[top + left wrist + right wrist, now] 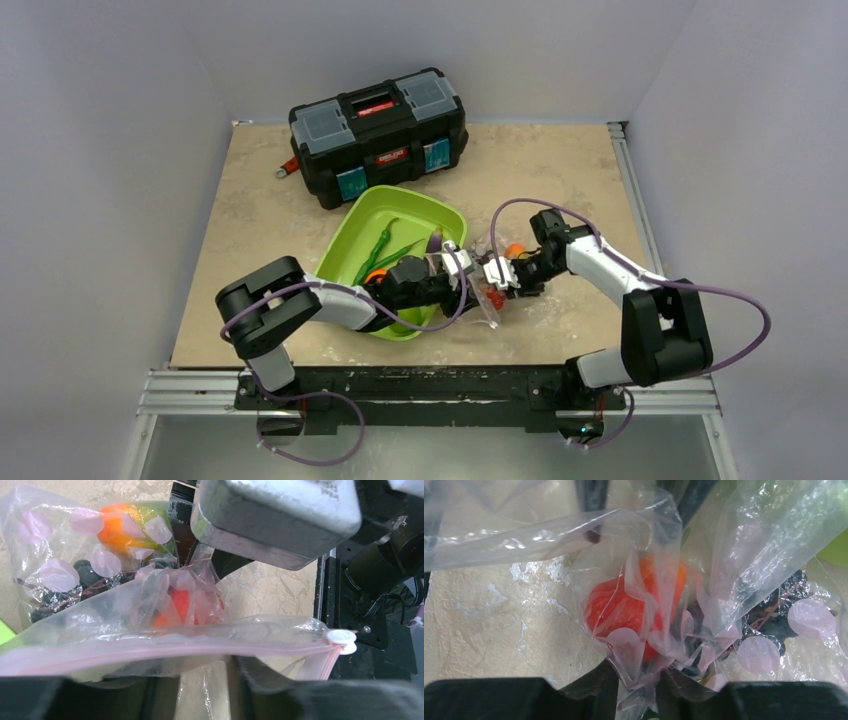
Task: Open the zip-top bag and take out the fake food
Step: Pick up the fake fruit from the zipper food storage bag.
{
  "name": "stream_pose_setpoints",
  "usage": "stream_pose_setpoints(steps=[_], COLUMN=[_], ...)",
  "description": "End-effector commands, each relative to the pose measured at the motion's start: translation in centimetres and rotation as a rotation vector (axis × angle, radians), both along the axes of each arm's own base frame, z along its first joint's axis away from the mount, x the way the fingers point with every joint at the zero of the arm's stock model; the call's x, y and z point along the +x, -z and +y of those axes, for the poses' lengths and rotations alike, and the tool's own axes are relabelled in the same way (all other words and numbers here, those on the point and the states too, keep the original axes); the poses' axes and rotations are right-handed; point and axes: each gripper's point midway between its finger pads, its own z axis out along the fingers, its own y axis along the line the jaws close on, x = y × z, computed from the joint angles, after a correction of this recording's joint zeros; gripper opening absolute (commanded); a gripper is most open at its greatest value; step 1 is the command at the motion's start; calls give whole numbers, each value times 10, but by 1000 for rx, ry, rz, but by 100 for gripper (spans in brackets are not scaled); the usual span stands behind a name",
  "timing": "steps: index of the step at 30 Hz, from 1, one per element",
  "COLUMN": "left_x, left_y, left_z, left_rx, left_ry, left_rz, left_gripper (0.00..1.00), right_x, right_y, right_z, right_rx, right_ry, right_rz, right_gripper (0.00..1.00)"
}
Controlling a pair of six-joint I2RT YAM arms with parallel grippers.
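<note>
Clear crinkly plastic of the zip-top bag [490, 300] hangs between both arms, just right of the green tray [440, 215]. Red and orange fake food [624, 605] sits inside. The left gripper [205, 695] is narrowed on film beneath the pink zip strip [150, 655], and the right gripper [639, 695] pinches a bunched fold. I would draw the holds apart gently, spreading the mouth without tearing, then tip pieces trayward.

Top view high, facing down; wrist views close, sharing zip-top bag [150, 615].
</note>
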Motion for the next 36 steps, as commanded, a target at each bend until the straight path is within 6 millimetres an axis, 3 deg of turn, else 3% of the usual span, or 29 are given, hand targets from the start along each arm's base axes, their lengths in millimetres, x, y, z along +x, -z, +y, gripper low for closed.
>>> stream_pose_setpoints(steps=[1,3,6,18,27,36], left_x=[3,3,6,5,3,-9], left_y=[-12,-11,-9,-2,18,6], left_z=[-5,-3,1,-4,-6,1], left_rx=[-31,-32,-32,47,219,205], left_ry=[3,-1,-10,103,218,296], left_rz=[20,34,38,-103,-168,-236], left_gripper=[25,20,20,38,38,42], right_x=[1,2,2,-7,-15,-32], right_y=[5,3,0,-13,-9,-2], right_z=[0,2,4,15,9,-4], right_rx=[-13,-5,12,90,63,9], right_ry=[2,3,-5,-110,-160,-229], right_rz=[2,-6,-21,-91,-122,-135], right_gripper=[25,21,15,6,5,7])
